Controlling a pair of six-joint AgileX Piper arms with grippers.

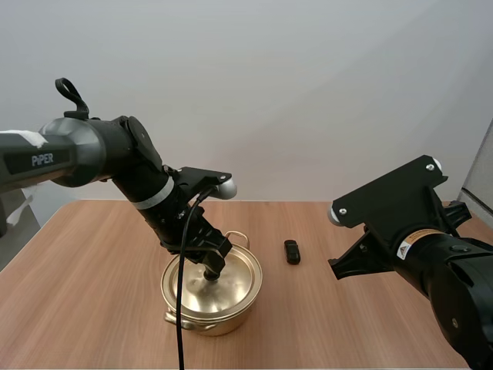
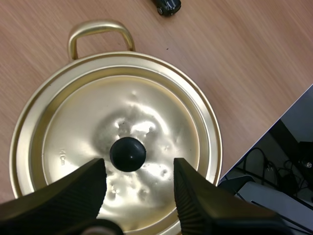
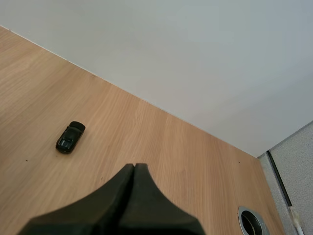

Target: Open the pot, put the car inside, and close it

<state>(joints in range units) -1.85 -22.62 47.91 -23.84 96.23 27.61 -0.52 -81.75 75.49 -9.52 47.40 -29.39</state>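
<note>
All three steps are remaining. The lid [image 2: 161, 107] is sitting on the pot [image 1: 212, 324]; the car [image 1: 292, 251] is lying on the bench [image 1: 92, 308] near it. Your left pincer [image 2: 139, 164] is hanging released either side of the knob [image 2: 127, 153], not gripping; the left wrist view is showing that gap, the high view is hiding it. Your right pincer [image 3: 134, 167] is resting clenched, empty.

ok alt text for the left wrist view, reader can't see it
The open left gripper hangs over a gold pot, its black fingers standing apart either side of the black knob on the lid without touching it. The lid sits closed on the pot on a wooden table, and a small black car lies beyond the pot's handle.
</note>
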